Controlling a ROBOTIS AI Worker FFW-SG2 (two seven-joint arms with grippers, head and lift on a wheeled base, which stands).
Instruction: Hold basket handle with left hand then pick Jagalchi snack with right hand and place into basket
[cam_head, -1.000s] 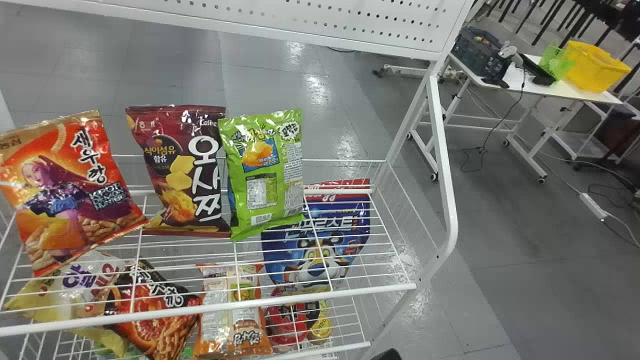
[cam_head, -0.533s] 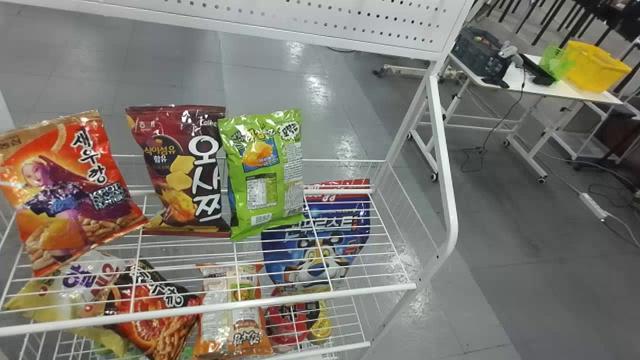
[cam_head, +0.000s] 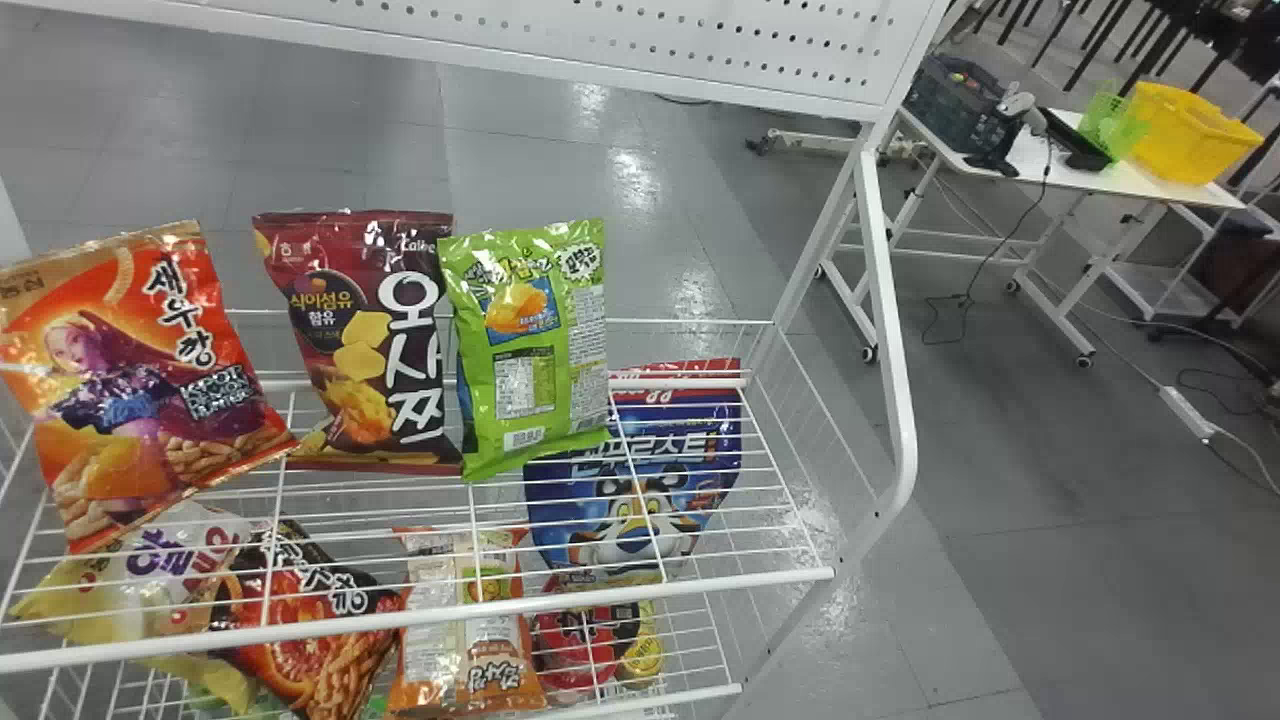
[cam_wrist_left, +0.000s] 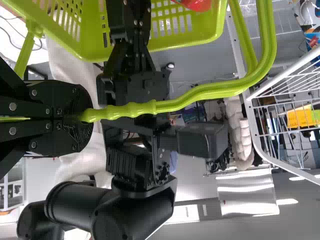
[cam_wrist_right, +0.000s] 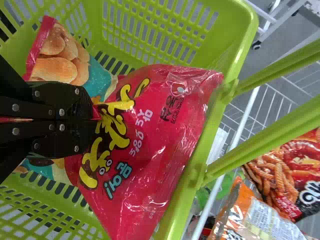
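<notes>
Rack (cam_head: 888, 300) hasn't visibly shifted. Your left gripper (cam_wrist_left: 84, 119)'s clamped on basket handle (cam_wrist_left: 200, 92); right gripper (cam_wrist_right: 95, 119) grips Jagalchi snack (cam_wrist_right: 155, 145) over basket (cam_wrist_right: 225, 55).

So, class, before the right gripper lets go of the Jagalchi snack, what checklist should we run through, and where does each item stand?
1. Left gripper shut on the basket handle: ok.
2. Right gripper has hold of the Jagalchi bag: ok.
3. Jagalchi bag mostly over the basket opening: ok.
4. Jagalchi bag clear of the basket rim: not ok, its edge overlaps the rim in the right wrist view.
5. Space beneath free of other snacks: not ok, a red and teal snack bag is in there.
6. Jagalchi bag's weight already supported from below: cannot tell.
</notes>
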